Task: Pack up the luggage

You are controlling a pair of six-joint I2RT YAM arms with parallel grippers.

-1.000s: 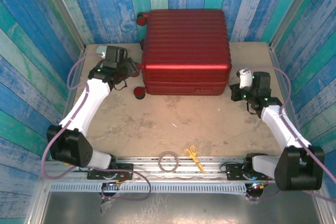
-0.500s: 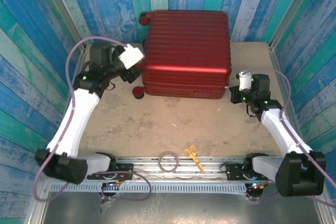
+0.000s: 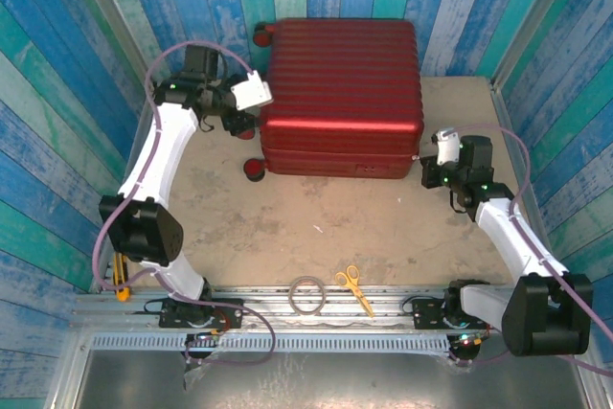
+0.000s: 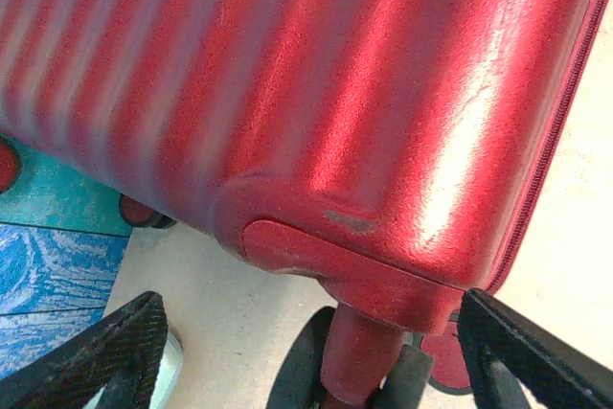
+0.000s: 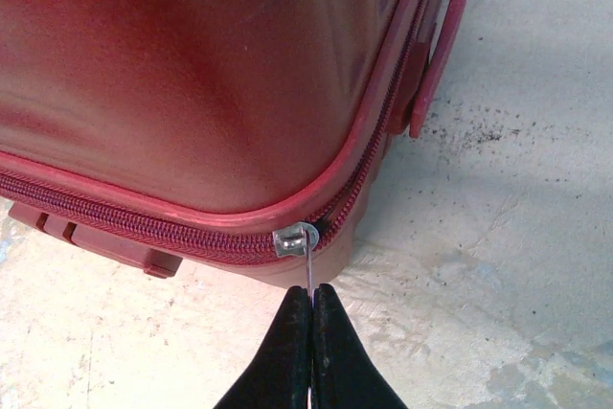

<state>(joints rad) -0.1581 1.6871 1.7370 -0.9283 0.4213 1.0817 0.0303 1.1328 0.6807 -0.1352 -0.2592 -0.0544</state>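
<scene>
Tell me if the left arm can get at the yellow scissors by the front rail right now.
Probably yes. The left claw is open and empty beside the luggage, but the luggage's near left corner lies between it and the scissors. It would have to swing back toward its base.

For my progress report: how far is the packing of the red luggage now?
Done: the luggage lies closed. In hand: the right hand pinches the zipper pull at the near right corner; the left hand, open, hovers by a wheel. Left: finishing the zip; how much, I cannot tell.
</scene>
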